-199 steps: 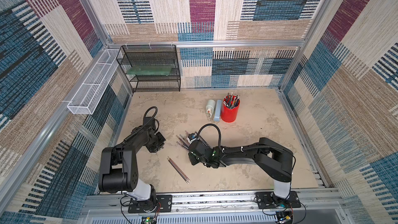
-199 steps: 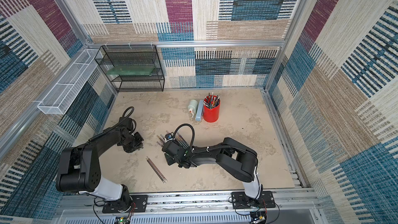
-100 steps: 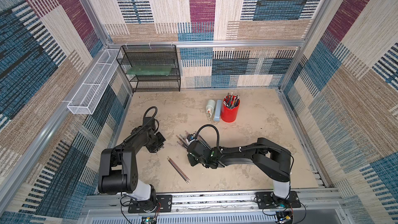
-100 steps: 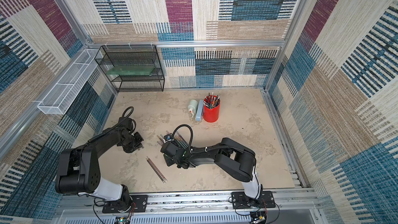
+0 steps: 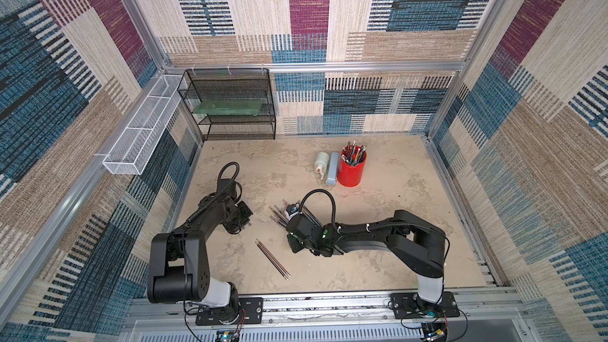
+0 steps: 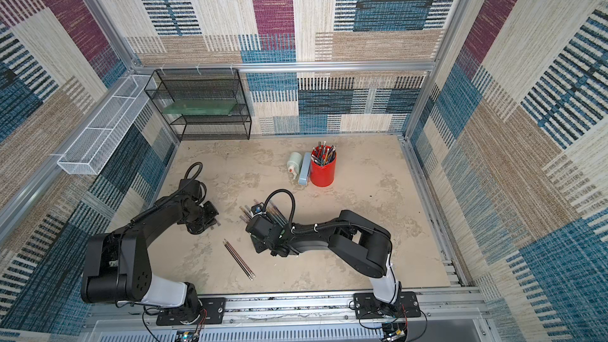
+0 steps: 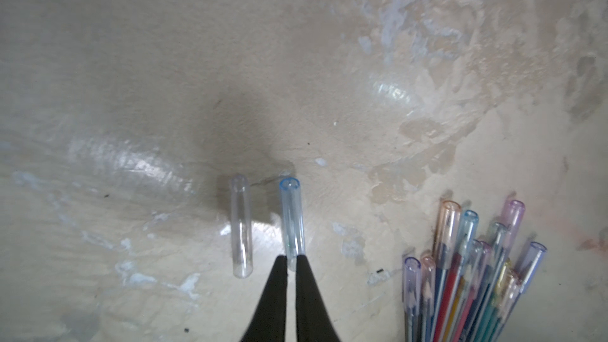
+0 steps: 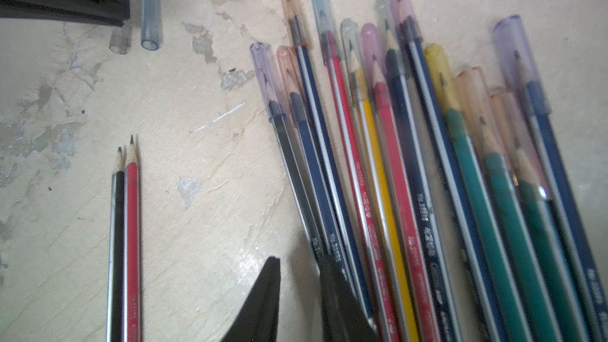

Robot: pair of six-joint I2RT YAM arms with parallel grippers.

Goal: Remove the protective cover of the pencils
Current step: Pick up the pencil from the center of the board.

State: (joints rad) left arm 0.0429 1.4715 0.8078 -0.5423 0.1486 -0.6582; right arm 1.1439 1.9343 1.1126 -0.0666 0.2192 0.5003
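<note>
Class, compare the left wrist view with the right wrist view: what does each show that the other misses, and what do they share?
Left wrist only: the colourless clear plastic cap in full; the right wrist view shows it half hidden by the left tool. Right wrist only: two uncapped pencils, black and red, and the open right tool. Shared: the blue-tinted clear cap, the fanned bundle of capped pencils, the beige table.

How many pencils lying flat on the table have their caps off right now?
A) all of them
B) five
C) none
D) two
D: two bare-tipped pencils lie side by side, apart from the capped bundle, and two loose caps lie nearby.
</note>
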